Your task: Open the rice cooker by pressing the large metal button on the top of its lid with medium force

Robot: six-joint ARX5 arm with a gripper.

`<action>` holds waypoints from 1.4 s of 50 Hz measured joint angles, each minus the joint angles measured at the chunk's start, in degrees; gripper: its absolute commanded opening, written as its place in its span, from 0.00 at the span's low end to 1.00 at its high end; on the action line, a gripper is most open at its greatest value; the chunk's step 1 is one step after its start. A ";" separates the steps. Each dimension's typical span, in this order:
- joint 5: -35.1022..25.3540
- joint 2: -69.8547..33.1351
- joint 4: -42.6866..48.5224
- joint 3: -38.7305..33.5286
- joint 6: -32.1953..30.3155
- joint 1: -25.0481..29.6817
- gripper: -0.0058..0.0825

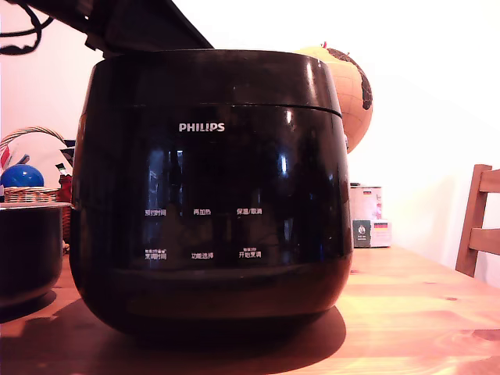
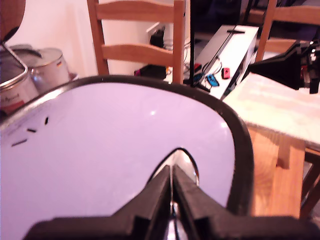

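exterior view: the cooker fills the middle of the frame, standing on a wooden table with its logo and label rows facing the camera. the lid sits down on the body, the seam running level across the front, so it reads as not yet opened. a dark part of the arm reaches in over the lid's top from the exterior view's left; the gripper itself and the button lie out of sight behind the rim. a smaller black pot stands at the exterior view's left edge, a globe behind the cooker, and a chair at the exterior view's right.

wrist view: the gripper points at the lid, which glares pale under the light inside its dark rim. the jaws are drawn together, only a thin slit between them, apparently to make one blunt tip for pushing rather than grasping. their tips meet a shiny metal button; whether they touch it or hover just above cannot be told. chairs and metal tins stand beyond.
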State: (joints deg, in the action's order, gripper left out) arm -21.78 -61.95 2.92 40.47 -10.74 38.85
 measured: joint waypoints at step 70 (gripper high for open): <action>16.15 11.87 -9.38 -3.19 7.52 -5.55 0.04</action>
State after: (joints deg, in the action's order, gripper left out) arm -5.63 -50.09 -6.46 37.28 -3.22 33.30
